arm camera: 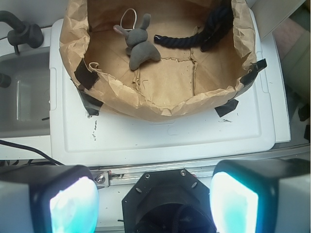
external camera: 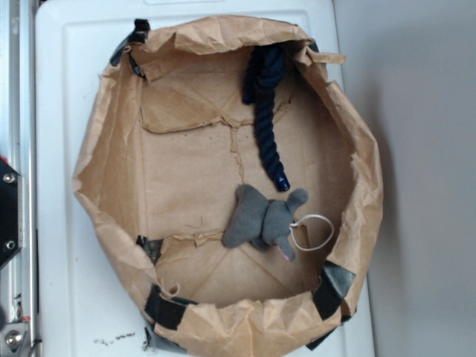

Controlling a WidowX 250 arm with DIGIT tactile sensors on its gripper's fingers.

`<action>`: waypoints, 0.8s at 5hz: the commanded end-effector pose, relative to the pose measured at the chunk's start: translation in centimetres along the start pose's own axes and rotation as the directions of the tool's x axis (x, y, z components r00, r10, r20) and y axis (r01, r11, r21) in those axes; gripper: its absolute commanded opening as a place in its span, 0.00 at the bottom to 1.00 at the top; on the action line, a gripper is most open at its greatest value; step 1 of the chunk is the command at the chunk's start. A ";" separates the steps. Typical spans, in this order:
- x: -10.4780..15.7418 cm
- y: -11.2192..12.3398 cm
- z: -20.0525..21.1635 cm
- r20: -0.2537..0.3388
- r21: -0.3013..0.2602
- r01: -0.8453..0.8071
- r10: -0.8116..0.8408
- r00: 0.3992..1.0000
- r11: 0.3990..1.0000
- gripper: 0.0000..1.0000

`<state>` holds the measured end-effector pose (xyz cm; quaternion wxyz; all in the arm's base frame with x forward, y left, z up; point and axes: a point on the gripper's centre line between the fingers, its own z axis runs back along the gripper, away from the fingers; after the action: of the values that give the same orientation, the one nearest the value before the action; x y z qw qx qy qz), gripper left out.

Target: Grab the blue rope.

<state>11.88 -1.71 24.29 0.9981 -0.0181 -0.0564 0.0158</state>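
Hovering with fingers (arm camera: 153, 201) spread apart, empty, short of the paper bowl (arm camera: 160, 104); rope (arm camera: 187, 40) is lying far ahead, beside the elephant (arm camera: 138, 46), awaiting approach.

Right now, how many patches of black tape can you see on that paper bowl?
5 black tape patches: top-left rim, inside lower-left, bottom-left rim, below it, and lower-right rim. More may hide behind the paper bowl's folds.
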 end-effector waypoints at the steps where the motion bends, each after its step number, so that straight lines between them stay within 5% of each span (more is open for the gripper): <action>1: 0.0 0.0 0.0 0.000 0.000 0.000 0.000 1.000 1.000 1.00; 3: 3.6 -2.3 -2.3 0.000 0.030 -0.040 0.040 0.999 0.999 1.00; 4: 8.2 -2.0 -4.2 0.028 0.046 -0.082 0.081 0.996 0.996 1.00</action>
<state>20.12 -3.92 19.66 0.9981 0.0076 -0.0387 0.0481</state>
